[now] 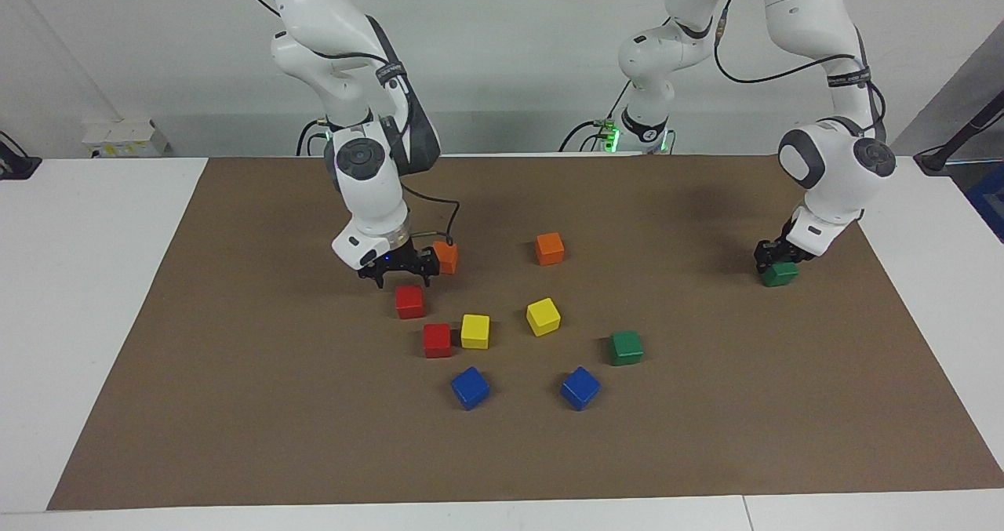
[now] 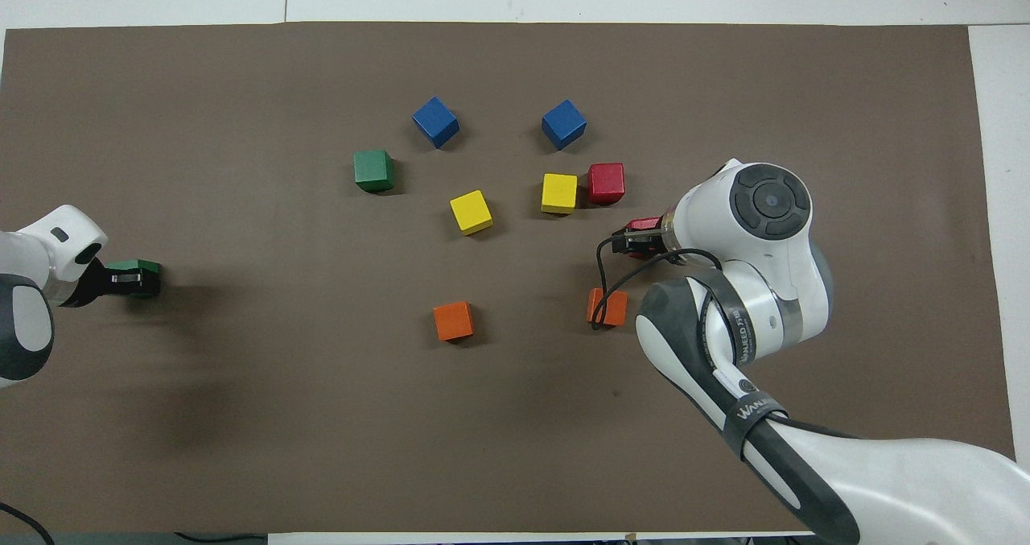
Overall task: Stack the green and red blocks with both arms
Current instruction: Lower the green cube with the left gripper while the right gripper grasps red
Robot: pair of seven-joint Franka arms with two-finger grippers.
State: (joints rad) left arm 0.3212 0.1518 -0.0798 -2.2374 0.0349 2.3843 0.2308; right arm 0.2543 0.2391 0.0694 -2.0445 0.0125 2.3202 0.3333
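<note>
Two red blocks lie on the brown mat: one just under my right gripper, the other farther from the robots, beside a yellow cube. The right gripper is open and hangs low over the nearer red block, which it partly covers in the overhead view. One green block lies free by the blue cubes. The other green block rests on the mat toward the left arm's end, with my left gripper shut on it from above.
Two orange cubes lie nearer to the robots than the red blocks, the second right beside the right gripper. Two yellow cubes and two blue cubes lie farther out.
</note>
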